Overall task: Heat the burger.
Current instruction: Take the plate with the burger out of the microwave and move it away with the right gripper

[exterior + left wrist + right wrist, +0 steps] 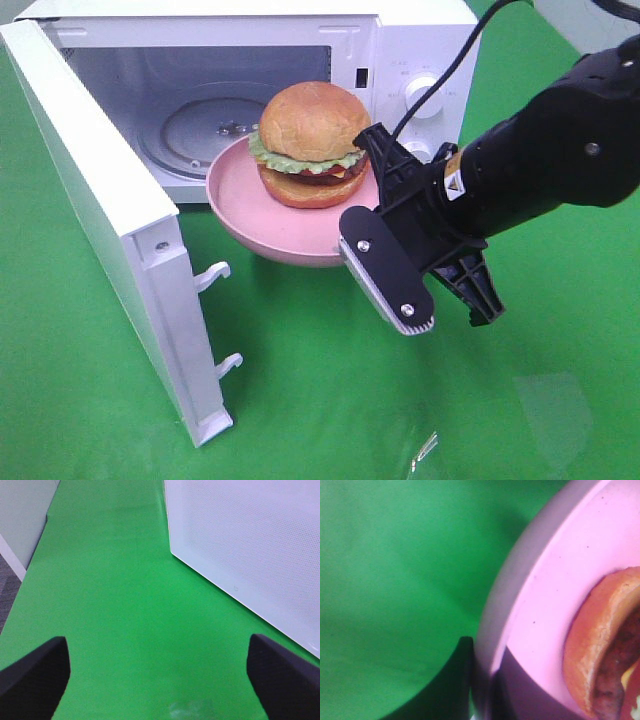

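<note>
A bright green cloth (300, 400) covers the whole work surface, smooth and evenly lit, with a faint pale glare patch toward five o'clock in the high view. At twelve o'clock stands a white microwave (420, 40), its door (100, 230) swung open toward nine o'clock. In the left wrist view, a pale wall panel (22, 515) sits at ten o'clock, with a strip of grey floor (7, 590) at nine o'clock beyond the cloth's edge.
</note>
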Robot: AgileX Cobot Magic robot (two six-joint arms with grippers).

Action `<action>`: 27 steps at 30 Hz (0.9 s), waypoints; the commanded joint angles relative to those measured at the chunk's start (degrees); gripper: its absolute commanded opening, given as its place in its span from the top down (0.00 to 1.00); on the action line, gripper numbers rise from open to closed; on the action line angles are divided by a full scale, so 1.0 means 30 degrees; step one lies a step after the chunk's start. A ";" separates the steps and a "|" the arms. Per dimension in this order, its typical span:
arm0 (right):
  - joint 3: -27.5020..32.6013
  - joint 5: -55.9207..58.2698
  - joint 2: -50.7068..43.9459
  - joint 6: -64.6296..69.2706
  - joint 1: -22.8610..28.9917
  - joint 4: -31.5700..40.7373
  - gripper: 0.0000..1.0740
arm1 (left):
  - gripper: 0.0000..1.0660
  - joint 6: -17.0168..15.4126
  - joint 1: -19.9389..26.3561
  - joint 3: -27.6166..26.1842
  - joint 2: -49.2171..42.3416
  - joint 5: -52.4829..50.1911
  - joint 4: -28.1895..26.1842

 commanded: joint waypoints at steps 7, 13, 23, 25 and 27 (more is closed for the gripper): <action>0.2540 -0.0019 -0.4030 0.0420 -0.0153 -0.0134 1.00 | 0.17 -0.0115 0.0076 0.0019 -0.0344 -0.0267 0.0057; 0.3552 0.1451 -0.6341 0.1814 -0.0153 -0.0917 1.00 | 0.17 -0.0115 0.0076 0.0019 -0.0344 -0.0267 0.0057; 0.4431 0.3992 -1.0065 0.5329 -0.0153 -0.2636 1.00 | 0.17 -0.0115 0.0076 0.0019 -0.0344 -0.0267 0.0057; 0.4431 0.4374 -1.0428 0.5863 -0.0153 -0.3037 1.00 | 0.17 -0.0115 0.0076 0.0019 -0.0344 -0.0267 0.0057; 0.4431 0.5730 -1.1478 0.8117 -0.0153 -0.4450 1.00 | 0.17 -0.0115 0.0076 0.0019 -0.0344 -0.0267 0.0057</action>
